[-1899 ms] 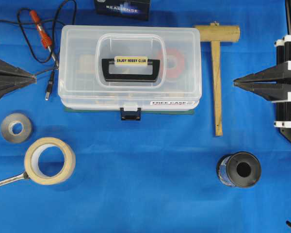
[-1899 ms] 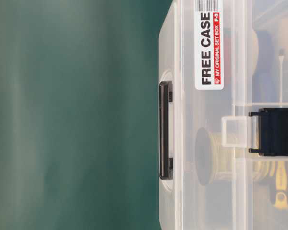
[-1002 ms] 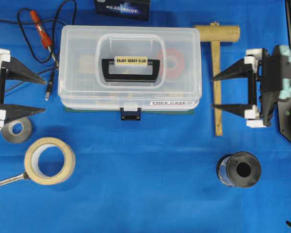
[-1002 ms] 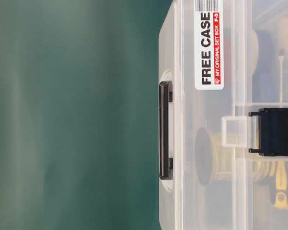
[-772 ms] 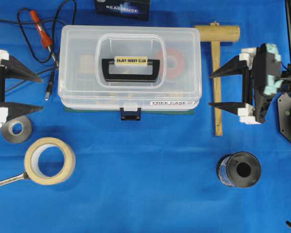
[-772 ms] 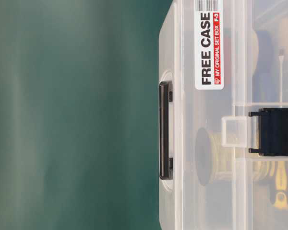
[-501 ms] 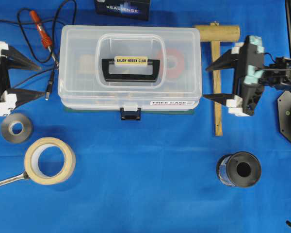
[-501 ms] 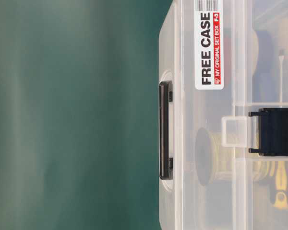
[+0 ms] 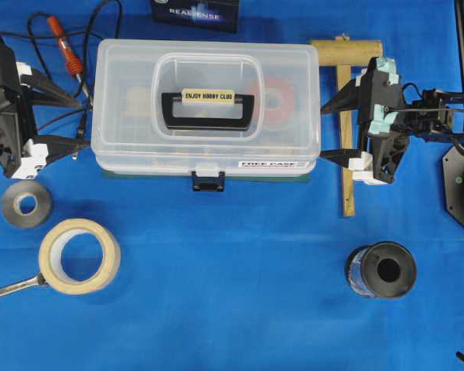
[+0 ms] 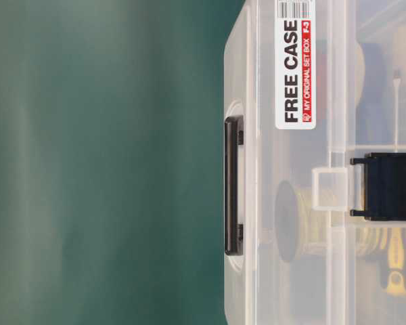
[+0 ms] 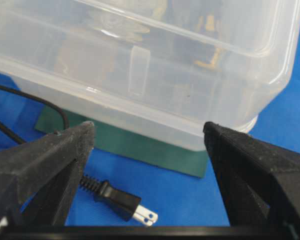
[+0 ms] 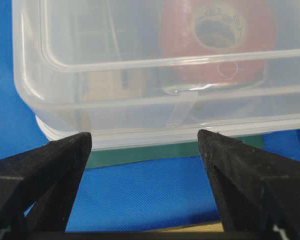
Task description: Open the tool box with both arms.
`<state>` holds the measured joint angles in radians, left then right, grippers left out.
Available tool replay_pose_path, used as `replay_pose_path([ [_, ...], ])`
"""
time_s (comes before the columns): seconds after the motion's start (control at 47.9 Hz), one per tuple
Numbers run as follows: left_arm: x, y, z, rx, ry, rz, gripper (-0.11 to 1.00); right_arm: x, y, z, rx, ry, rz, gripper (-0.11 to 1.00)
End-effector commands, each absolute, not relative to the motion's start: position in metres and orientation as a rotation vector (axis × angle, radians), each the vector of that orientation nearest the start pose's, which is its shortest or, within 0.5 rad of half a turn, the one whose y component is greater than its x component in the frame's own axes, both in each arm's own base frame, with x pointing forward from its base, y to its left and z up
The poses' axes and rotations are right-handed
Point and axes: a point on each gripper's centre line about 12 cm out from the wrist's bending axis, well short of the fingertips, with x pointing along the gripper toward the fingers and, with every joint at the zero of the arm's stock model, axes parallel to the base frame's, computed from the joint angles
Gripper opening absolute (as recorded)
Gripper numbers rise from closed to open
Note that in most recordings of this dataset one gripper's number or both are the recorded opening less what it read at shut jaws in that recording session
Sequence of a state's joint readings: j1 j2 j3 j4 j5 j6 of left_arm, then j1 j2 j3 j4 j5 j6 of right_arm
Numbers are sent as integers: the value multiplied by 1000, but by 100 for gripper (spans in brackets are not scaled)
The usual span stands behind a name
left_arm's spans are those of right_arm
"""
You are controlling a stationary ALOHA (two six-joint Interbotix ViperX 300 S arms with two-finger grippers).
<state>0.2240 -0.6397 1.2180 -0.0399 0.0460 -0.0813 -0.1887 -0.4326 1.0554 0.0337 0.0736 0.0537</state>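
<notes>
Both hands, left hand (image 9: 62, 118) and right hand (image 9: 334, 129), are standing wide open, empty, flanking the tool box (image 9: 207, 108) lying between them on the desk. The approach step is under way; next, judging by the open latch (image 9: 208, 181), both hands go to the lid's ends and lift it.

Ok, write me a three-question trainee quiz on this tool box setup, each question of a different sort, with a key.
1. True or false: the lid of the tool box is already raised.
2. Multiple choice: where do the left gripper and the right gripper stand? A. both above the black handle; B. one at each short end of the box, jaws open; C. both at the front latch.
3. Fill in: the wooden mallet lies under the ____ gripper.

Key
1. False: the lid is down though the latch is unfastened.
2. B.
3. Right.
</notes>
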Motion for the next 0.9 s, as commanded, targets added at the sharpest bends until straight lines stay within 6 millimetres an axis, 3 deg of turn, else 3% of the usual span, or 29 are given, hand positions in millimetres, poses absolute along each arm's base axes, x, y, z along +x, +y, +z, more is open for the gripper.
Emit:
replay_pose_path([
  [0.0,218,50,180,-183,576,253,89,269,-51,190,150,631,-209,86],
  [0.48,242,55,180,-186,610,254,89,272,-52,195,144,611,-208,86],
  [0.877,244,56,201,-181,536,253,89,284,-54,218,128,553,-203,86],
])
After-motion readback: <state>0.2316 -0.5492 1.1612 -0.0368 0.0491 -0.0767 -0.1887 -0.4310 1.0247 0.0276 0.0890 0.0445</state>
